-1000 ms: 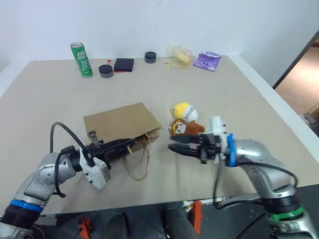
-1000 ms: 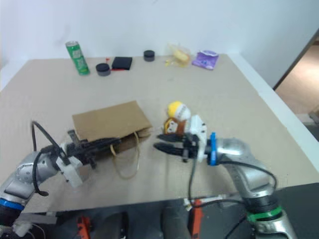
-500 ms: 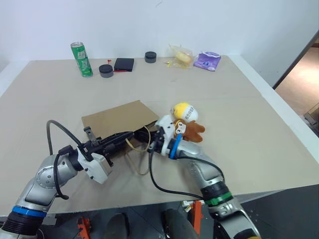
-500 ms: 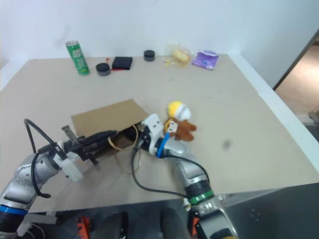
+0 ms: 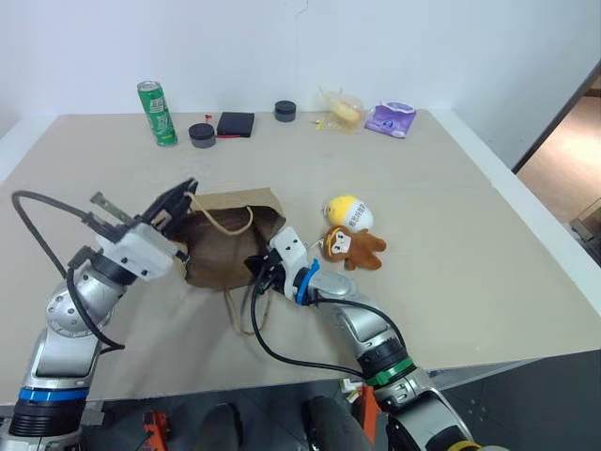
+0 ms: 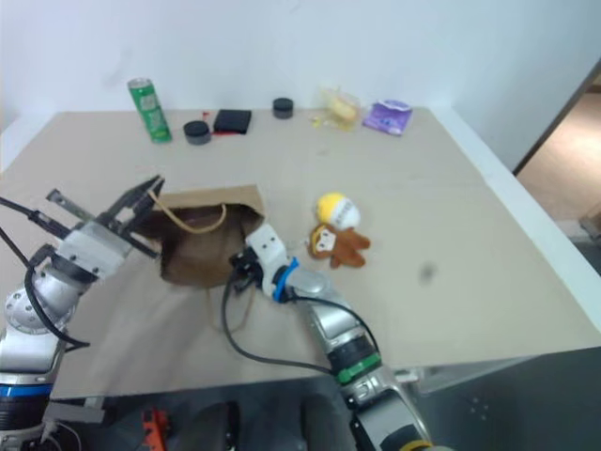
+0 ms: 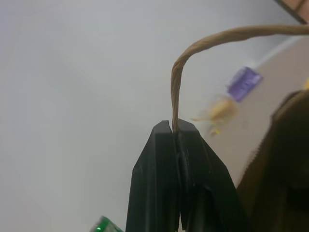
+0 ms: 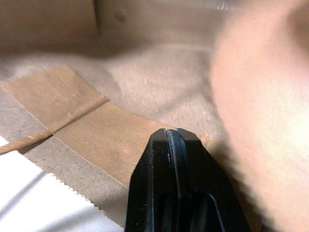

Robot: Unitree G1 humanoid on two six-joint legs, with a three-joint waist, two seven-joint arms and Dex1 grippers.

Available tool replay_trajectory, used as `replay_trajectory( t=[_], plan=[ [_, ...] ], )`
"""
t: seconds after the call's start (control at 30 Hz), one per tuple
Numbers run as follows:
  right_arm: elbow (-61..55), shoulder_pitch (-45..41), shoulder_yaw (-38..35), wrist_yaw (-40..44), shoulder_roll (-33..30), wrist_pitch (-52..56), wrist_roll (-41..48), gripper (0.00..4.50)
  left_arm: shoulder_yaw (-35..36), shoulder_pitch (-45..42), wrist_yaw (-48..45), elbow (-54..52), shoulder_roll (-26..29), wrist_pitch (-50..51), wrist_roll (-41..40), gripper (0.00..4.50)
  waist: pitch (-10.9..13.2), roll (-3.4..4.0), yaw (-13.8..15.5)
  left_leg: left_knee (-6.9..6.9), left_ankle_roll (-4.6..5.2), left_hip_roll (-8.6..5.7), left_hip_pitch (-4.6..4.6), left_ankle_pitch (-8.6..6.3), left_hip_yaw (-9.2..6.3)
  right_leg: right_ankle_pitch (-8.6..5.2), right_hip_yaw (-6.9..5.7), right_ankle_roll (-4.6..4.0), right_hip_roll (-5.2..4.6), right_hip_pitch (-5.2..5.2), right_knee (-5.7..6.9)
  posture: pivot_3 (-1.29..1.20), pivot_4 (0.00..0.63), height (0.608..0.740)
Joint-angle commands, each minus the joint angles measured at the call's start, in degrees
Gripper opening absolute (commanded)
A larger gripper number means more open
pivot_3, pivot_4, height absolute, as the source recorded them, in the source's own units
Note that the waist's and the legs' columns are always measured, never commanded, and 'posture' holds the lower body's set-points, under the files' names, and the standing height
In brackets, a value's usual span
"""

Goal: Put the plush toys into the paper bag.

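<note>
The brown paper bag lies mid-table with its mouth held open. My left gripper is raised above the bag's left side, shut on one thin tan handle, which loops up from its fingers. The other handle lies slack on the table. My right gripper is shut at the bag's mouth, its tips over the inner paper, with nothing seen between them. Both plush toys lie just right of the bag: the yellow-and-white egg and the brown monkey, neither touched by a gripper.
Along the far side stand a green can, two black pucks, a flat black item, a clear packet with yellow contents and a purple packet. The table's edge runs down the right.
My left gripper has lifted the handle up and to the left, pulling the bag's mouth open. My right gripper has swung left from beside the monkey to the bag's mouth and shut.
</note>
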Motion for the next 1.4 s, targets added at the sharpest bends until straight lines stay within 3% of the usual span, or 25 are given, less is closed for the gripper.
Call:
replay_trajectory(
  t=[0.03,0.33,0.47,0.53,0.57,0.63,0.67,0.77,0.8,0.9,1.07,1.37,1.4],
  plan=[
    [0.37,0.49,0.55,-0.60,-0.50,3.71,-1.20,0.09,1.24,-2.84,0.85,-6.00,-0.08,2.47,-1.39,0.00,-0.04,-0.01,-0.01,0.00,0.00,0.00,0.01,0.00,0.00,0.01,0.01,0.00,-0.01,0.00,0.00,0.00,0.150,0.740],
    [-1.39,0.56,0.09,0.68,-0.87,1.27,-0.75,0.09,0.50,-1.55,-1.98,-7.09,-0.08,3.43,-1.73,0.00,-0.04,-0.01,-0.02,-0.07,0.01,0.00,0.04,0.00,0.00,-0.04,0.01,-0.06,0.01,-0.02,0.00,0.00,0.150,0.740],
    [-9.11,2.75,-1.84,7.07,-1.85,-4.53,4.46,0.09,-1.60,2.19,-3.31,-5.35,-0.59,1.15,-0.35,0.00,-0.03,0.00,0.06,-0.08,0.01,-0.01,-0.04,0.00,0.00,-0.08,0.01,-0.04,0.00,-0.08,0.00,0.00,0.150,0.740],
    [-13.59,4.60,-3.19,10.19,-3.57,-4.89,7.46,0.53,-2.48,3.67,-3.26,-4.63,-1.21,0.09,0.39,0.00,-0.03,-0.01,0.05,-0.09,0.00,-0.02,-0.09,0.00,0.00,-0.16,0.04,-0.02,-0.01,-0.12,0.00,0.00,0.150,0.740],
    [-16.64,5.77,-4.22,12.38,-5.18,-5.03,9.46,1.00,-2.75,4.26,-3.06,-4.18,-1.57,-0.40,0.73,0.00,-0.03,-0.01,0.07,-0.09,0.00,-0.01,-0.17,0.00,0.00,-0.16,0.03,-0.02,0.00,-0.20,0.00,0.00,0.150,0.740],
    [-21.25,7.02,-6.72,14.97,-7.42,-4.65,13.02,1.22,-2.87,4.72,-2.73,-3.71,-2.07,-0.72,0.84,0.00,-0.02,0.00,0.10,-0.09,0.00,-0.01,-0.21,0.00,0.00,-0.16,0.02,-0.03,0.00,-0.22,0.00,0.00,0.150,0.740],
    [-23.34,7.18,-8.15,15.83,-8.60,-3.29,14.92,1.86,-2.88,4.67,-2.63,-3.53,-2.22,-0.64,0.74,0.00,-0.02,0.01,0.14,-0.13,0.00,0.00,-0.19,0.00,-0.01,-0.18,0.01,-0.05,0.00,-0.21,0.00,0.00,0.150,0.740],
    [-28.11,7.05,-11.52,19.30,-14.38,0.41,19.25,2.93,-2.89,4.38,-2.78,-3.24,-2.54,-0.83,0.76,0.00,-0.01,0.01,0.16,-0.16,0.00,-0.01,-0.22,0.00,-0.02,-0.23,0.00,-0.03,-0.01,-0.21,0.00,0.00,0.150,0.740],
    [-28.65,6.67,-12.97,20.22,-16.62,1.77,20.33,3.06,-2.86,4.28,-2.84,-3.19,-2.61,-0.86,0.69,0.00,-0.02,0.00,0.16,-0.15,0.00,-0.01,-0.21,0.00,-0.01,-0.23,0.01,-0.03,-0.01,-0.22,0.00,0.00,0.150,0.740],
    [-26.17,4.87,-16.42,22.42,-24.37,3.59,19.75,4.36,-2.81,4.04,-3.11,-2.92,-2.50,-1.01,0.39,0.00,-0.01,0.02,0.14,-0.18,-0.01,-0.02,-0.10,0.00,0.00,-0.23,0.01,-0.04,-0.04,-0.16,0.00,0.00,0.150,0.740],
    [-15.77,2.28,-16.13,22.40,-32.03,-0.02,12.50,4.45,-2.63,3.30,-3.68,-2.45,-2.15,-0.97,-0.26,0.00,0.01,0.05,0.13,-0.17,-0.01,-0.04,-0.07,0.00,0.05,-0.22,0.05,-0.06,-0.06,-0.17,-0.01,0.00,0.150,0.740],
    [-4.67,0.72,-10.37,21.20,-33.36,-5.18,2.28,4.45,-2.72,2.05,-4.13,-1.95,-2.14,-0.82,-0.49,0.00,0.02,0.06,0.09,-0.25,0.00,-0.06,-0.12,0.00,0.04,-0.29,0.12,-0.05,0.00,-0.22,-0.01,0.00,0.150,0.740],
    [-3.93,0.60,-10.16,21.14,-33.41,-5.55,1.62,3.88,-2.72,1.99,-4.17,-1.90,-2.13,-0.83,-0.54,0.00,0.02,0.06,0.10,-0.24,0.00,-0.07,-0.12,0.00,0.05,-0.29,0.13,-0.04,-0.01,-0.22,-0.01,0.00,0.150,0.740]
  ],
)
